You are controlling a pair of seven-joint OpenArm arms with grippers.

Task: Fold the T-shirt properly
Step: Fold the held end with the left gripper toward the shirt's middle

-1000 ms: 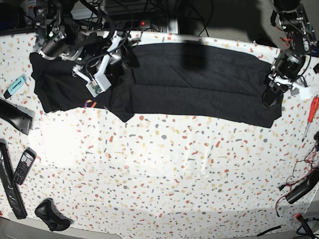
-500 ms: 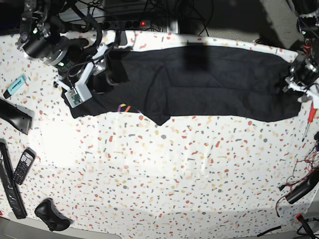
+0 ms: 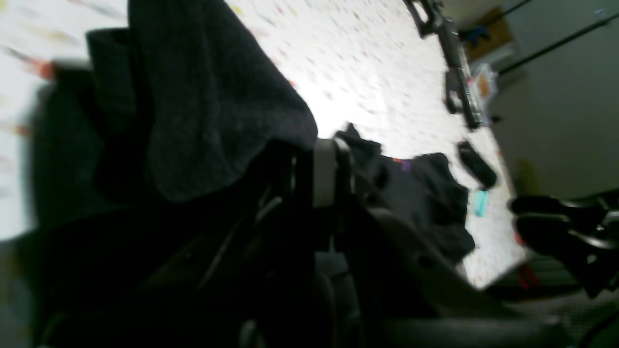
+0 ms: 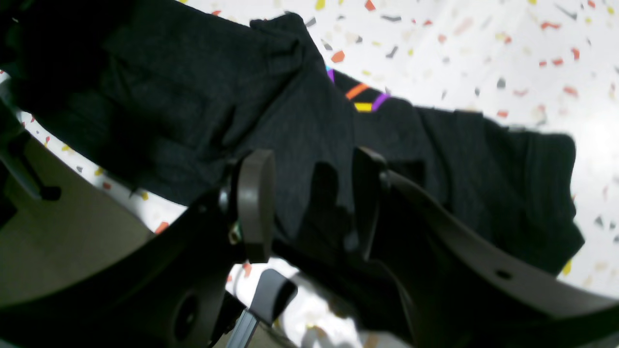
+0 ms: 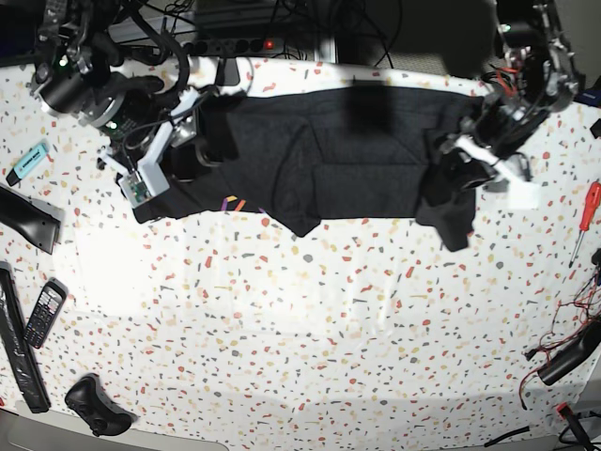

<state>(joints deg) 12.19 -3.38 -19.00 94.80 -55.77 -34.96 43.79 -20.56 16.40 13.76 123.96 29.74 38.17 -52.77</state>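
Note:
The black T-shirt (image 5: 347,160) lies stretched along the back of the table, with its rainbow print (image 5: 230,202) at its front left edge. My left gripper (image 5: 451,169) is shut on the shirt's right end, which hangs from it in a bunched fold. In the blurred left wrist view the fabric (image 3: 208,111) drapes over the gripper (image 3: 309,164). My right gripper (image 5: 192,150) is half open over the shirt's left end. In the right wrist view, dark fabric (image 4: 193,96) lies spread out below its open fingers (image 4: 254,203), with the print (image 4: 360,96) just beyond.
A teal object (image 5: 30,160), a black bar (image 5: 23,221), a phone (image 5: 44,313) and a black controller (image 5: 94,404) lie along the table's left side. A red screwdriver (image 5: 587,211) and cables (image 5: 563,352) lie at the right edge.
My left gripper has swung in from the table's right edge toward the middle, carrying the shirt's right end. The right gripper moved left earlier and now holds still.

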